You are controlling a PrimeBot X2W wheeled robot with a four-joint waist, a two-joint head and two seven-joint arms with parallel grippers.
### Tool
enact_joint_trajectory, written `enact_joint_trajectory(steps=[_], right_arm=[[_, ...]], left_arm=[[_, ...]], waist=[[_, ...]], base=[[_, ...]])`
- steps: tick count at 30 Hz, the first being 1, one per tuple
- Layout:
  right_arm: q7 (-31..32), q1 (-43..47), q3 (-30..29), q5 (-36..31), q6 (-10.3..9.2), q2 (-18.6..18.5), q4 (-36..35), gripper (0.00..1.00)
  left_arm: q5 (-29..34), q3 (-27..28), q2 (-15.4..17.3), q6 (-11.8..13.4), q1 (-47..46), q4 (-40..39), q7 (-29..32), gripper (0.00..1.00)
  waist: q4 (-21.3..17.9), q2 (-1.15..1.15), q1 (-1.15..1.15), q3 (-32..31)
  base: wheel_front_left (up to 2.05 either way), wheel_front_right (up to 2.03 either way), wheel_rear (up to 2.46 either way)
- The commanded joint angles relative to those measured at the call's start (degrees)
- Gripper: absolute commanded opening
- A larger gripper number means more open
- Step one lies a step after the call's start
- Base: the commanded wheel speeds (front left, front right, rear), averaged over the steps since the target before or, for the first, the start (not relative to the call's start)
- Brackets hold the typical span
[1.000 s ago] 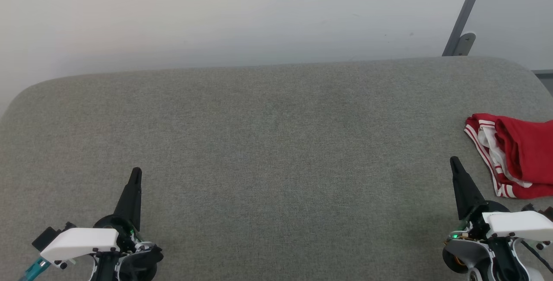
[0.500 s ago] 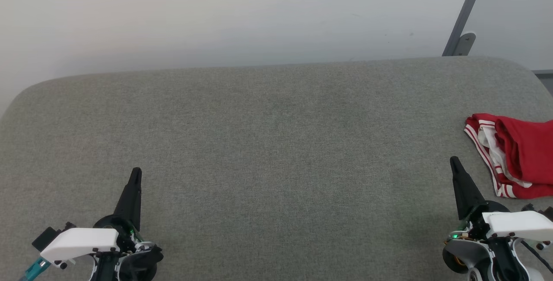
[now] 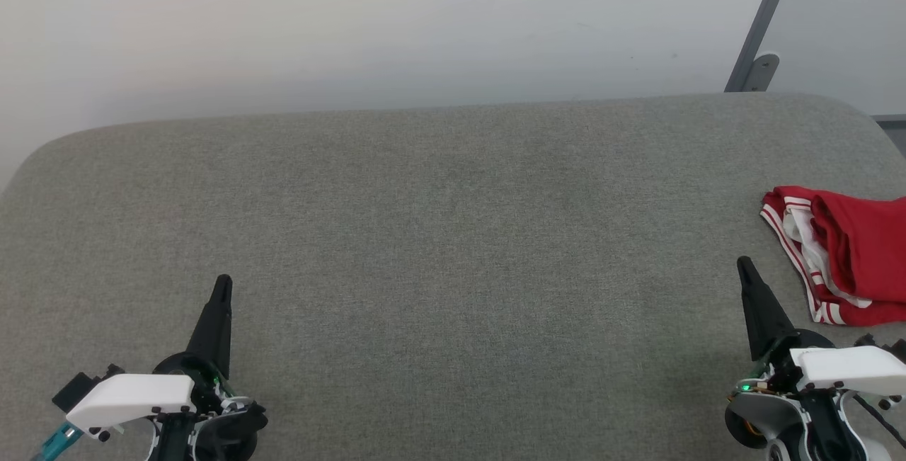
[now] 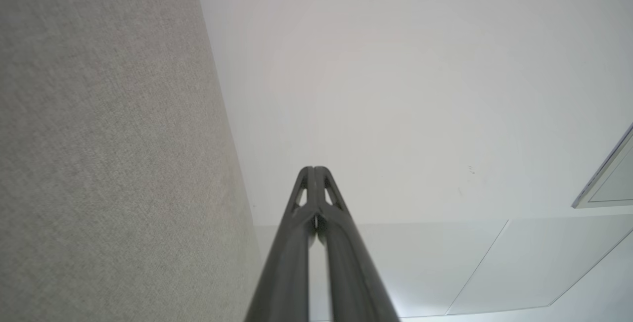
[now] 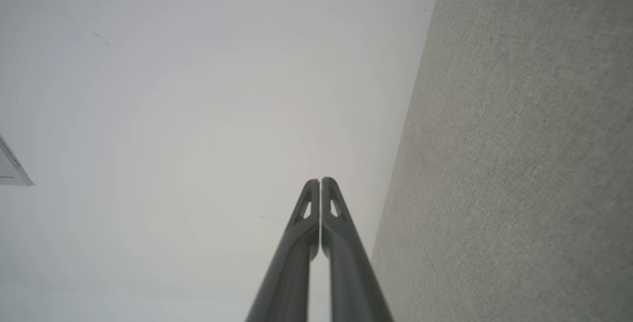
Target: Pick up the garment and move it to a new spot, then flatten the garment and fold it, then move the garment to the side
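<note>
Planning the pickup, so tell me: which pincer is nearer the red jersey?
Right. The right pincer sits just left of the red jersey, not touching it. The left pincer is far off across the grey surface, at the head view's lower left.

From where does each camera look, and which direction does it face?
Head view: on the head, looking down at the grey cushion; left gripper, right gripper and the garment show.
Left wrist view: on that wrist, looking along its shut fingers at the white wall.
Right wrist view: the same, from the right wrist.
Shared: cushion and wall.
</note>
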Motion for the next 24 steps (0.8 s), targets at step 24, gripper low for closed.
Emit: enact_joint_trajectory(steps=[24], right_arm=[[0.1,-0.3,0.0,0.2,0.01,0.1,0.1,0.0]], left_arm=[[0.0,0.2,0.0,-0.3,-0.7,0.0,0.2,0.0]], waist=[[0.0,0.0,0.0,0.0]], base=[[0.0,0.0,0.0]])
